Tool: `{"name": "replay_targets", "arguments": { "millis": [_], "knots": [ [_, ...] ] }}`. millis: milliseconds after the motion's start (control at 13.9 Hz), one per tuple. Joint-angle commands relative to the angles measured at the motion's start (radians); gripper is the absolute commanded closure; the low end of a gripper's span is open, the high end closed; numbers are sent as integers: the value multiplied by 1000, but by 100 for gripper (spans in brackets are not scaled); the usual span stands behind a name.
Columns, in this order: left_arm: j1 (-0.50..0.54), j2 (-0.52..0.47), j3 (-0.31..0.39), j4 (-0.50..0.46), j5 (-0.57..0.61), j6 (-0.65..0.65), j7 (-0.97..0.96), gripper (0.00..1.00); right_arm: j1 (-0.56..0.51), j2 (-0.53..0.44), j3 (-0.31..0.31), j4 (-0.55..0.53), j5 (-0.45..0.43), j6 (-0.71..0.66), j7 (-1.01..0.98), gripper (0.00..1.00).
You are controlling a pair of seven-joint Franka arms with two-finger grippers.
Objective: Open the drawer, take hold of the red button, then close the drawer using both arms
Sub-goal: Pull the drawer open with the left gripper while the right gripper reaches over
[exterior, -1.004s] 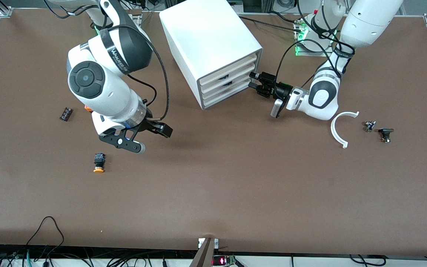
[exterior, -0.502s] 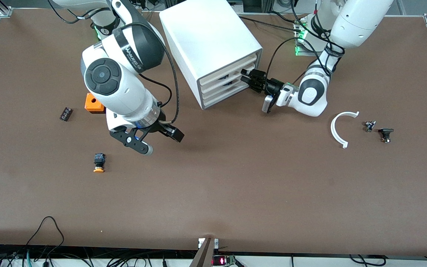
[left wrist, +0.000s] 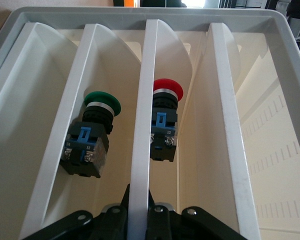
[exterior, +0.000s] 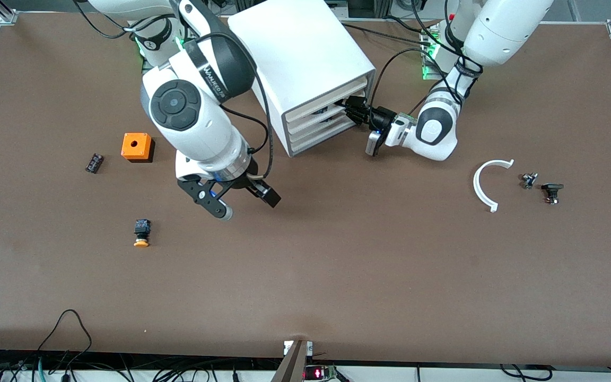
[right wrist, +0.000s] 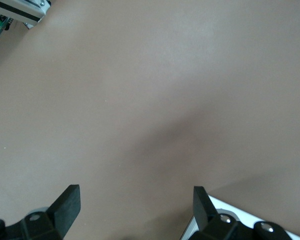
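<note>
Left gripper is at the front of the white drawer unit, jaws clamped on the front edge of one of its drawers. In the left wrist view the unit shows several stacked flat drawers, seen sideways. One drawer holds the button, red cap toward one side of the unit; the next drawer, just across the clamped edge, holds a green button. The two outer drawers look bare as far as visible.

Right gripper hangs over bare counter just off the drawer unit's corner, jaws wide apart, holding nothing. Fingers frame plain brown surface in the right wrist view.

Elsewhere on the counter: orange box and a small dark part toward the right arm's end; an orange-capped button nearer the front camera than both. Toward the left arm's end: a white curved strip and two small dark parts just beside it.
</note>
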State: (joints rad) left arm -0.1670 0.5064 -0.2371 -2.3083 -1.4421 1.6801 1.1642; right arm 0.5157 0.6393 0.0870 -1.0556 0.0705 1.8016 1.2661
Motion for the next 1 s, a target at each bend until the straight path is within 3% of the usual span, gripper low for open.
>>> {"name": "replay_targets", "arguments": {
  "millis": [0, 359, 646, 933],
  "knots": [
    [12, -12, -1, -10, -24, 9, 6, 100, 36, 20, -4, 45, 11, -21, 96, 0],
    [64, -16, 4, 33, 6, 3, -60, 100, 104, 20, 2, 43, 11, -28, 231, 0],
    [142, -14, 4, 145, 150, -3, -185, 100, 142, 22, 2, 43, 15, -45, 314, 0],
    [167, 14, 10, 211, 170, -17, -210, 100, 199, 49, -1, 43, 14, -15, 412, 0]
  ]
}}
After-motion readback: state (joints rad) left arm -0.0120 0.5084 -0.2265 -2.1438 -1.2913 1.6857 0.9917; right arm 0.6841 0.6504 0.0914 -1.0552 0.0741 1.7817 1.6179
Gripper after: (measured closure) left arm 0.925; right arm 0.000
